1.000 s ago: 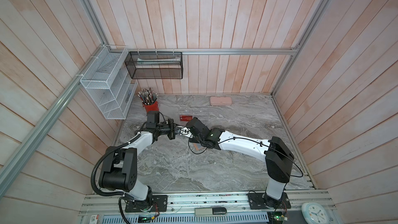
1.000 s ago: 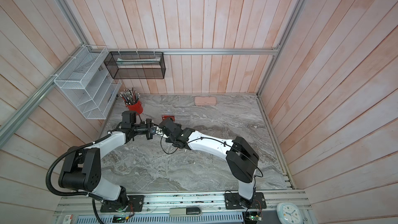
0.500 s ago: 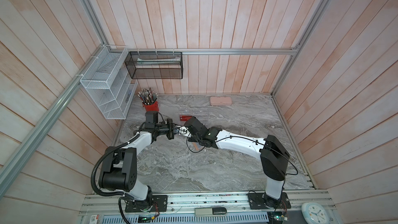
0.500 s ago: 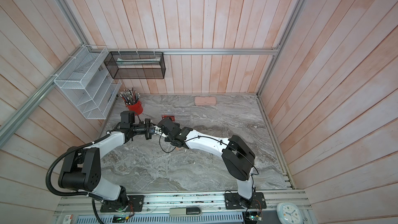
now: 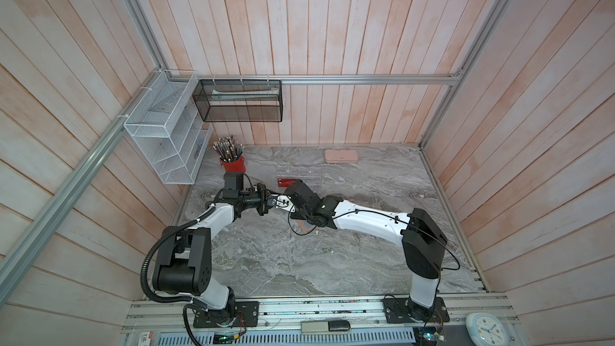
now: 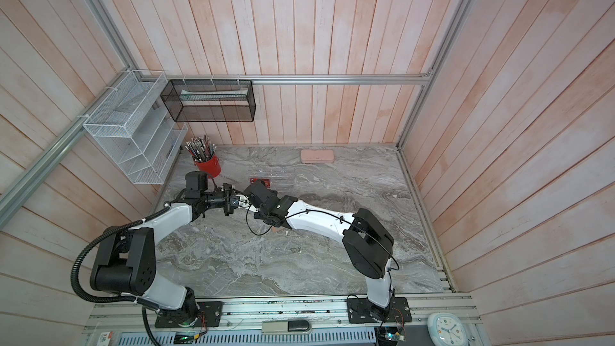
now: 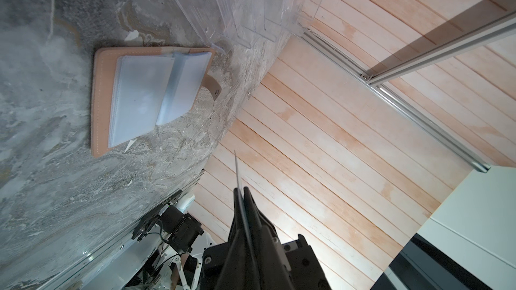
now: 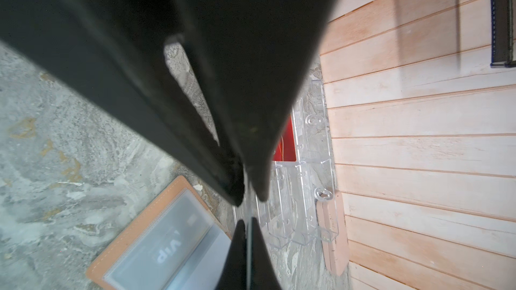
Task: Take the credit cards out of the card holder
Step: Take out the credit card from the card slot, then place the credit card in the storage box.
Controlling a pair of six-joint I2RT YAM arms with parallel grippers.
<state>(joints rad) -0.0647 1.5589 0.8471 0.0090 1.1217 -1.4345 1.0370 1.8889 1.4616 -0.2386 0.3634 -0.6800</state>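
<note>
The left pincer (image 5: 270,202) and the right pincer (image 5: 283,200) meet tip to tip above the marble table (image 5: 374,251). Between them stands a thin card (image 7: 237,168), seen edge-on in both wrist views, so its colour is hard to tell. The right pincer is closed and pinches this card, which sticks out past its fingertips. The left pincer's fingers (image 8: 237,252) lie close on either side of the same card. Whether they press on it or have let go, I cannot tell.

The card holder (image 7: 103,107) lies open and flat on the table, below the pincers and under the right wrist, with its pale sleeves upward and its snap tab out to one side. One sleeve shows a card lettered "VIP" (image 8: 170,252) inside it.

Beyond the pincers, towards the back wall, lies the clear acrylic rack (image 5: 306,176), with a red card (image 5: 286,181) in the slot nearest the right pincer. Its corner reaches just beside the holder. Farther back, against the wall, lies a long pink case (image 5: 341,155). A red cup of pencils (image 5: 232,163) stands behind the left pincer.
</note>
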